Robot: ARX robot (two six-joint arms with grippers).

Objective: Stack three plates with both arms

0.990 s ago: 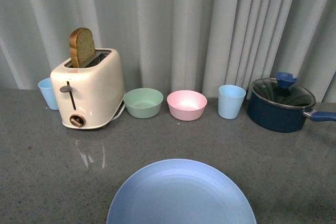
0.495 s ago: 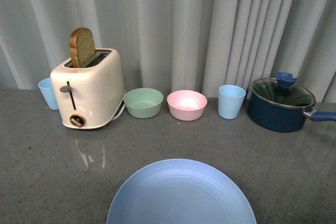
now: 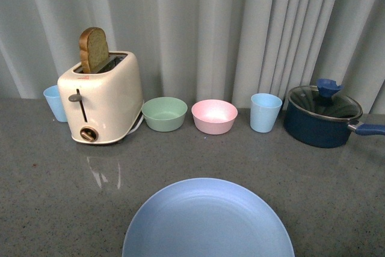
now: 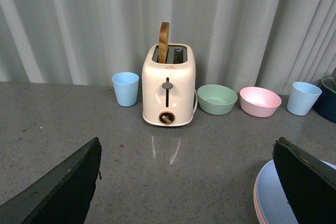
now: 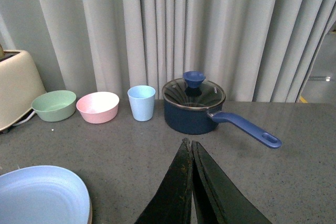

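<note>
Front view: light blue plate (image 3: 208,221) lies on the grey counter (image 3: 48,197) at the near edge, middle of the picture, with no arm in sight. Behind it, along the curtain (image 3: 198,28), stand a pale blue cup (image 3: 55,103), a cream toaster (image 3: 102,97) with a slice of bread (image 3: 93,49) sticking up, a green bowl (image 3: 164,114), a pink bowl (image 3: 214,116), a second blue cup (image 3: 265,112) and a dark blue lidded saucepan (image 3: 322,117).

Left wrist view: left gripper (image 4: 189,192) is spread wide, its two dark fingers (image 4: 65,190) well apart over bare counter, holding nothing. The blue plate (image 4: 273,195) shows just beside one finger, with a pink rim (image 4: 257,203) of another plate directly beneath it.

Right wrist view: right gripper (image 5: 191,192) has its fingers pressed together, nothing between them. The blue plate (image 5: 42,195) lies near it on the counter, a thin beige edge (image 5: 90,213) showing under its rim. The saucepan (image 5: 194,106) stands beyond the fingertips.
</note>
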